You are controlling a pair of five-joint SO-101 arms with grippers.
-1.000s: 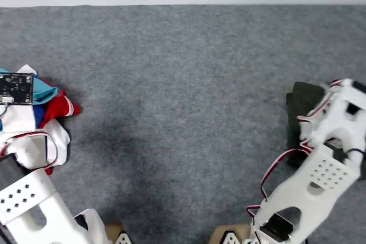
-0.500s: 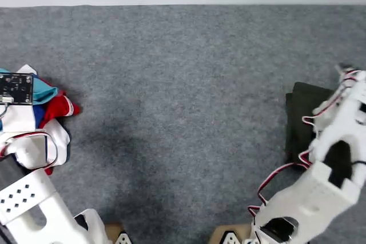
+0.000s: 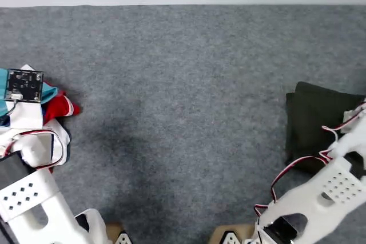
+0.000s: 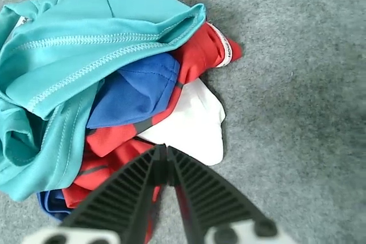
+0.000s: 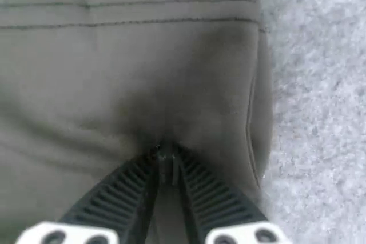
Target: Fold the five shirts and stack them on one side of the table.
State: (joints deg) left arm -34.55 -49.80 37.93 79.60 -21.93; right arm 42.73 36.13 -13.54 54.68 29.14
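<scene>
At the left edge of the bench [image 3: 183, 72], the left hand [image 4: 166, 159] hangs with its fingers pressed together above a loose heap of shirts [image 4: 103, 78] in teal, blue, red and white. Over on the right side, the right hand [image 5: 166, 157] is likewise pressed together, its tips touching a folded dark shirt [image 5: 114, 67] that lies flat on the bench.

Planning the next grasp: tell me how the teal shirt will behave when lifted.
Probably floppy: the teal shirt lies crumpled in soft folds. Likely light and slippery, judging by its smooth sheen. It overlaps the blue shirt, so lifting may drag that along.
</scene>
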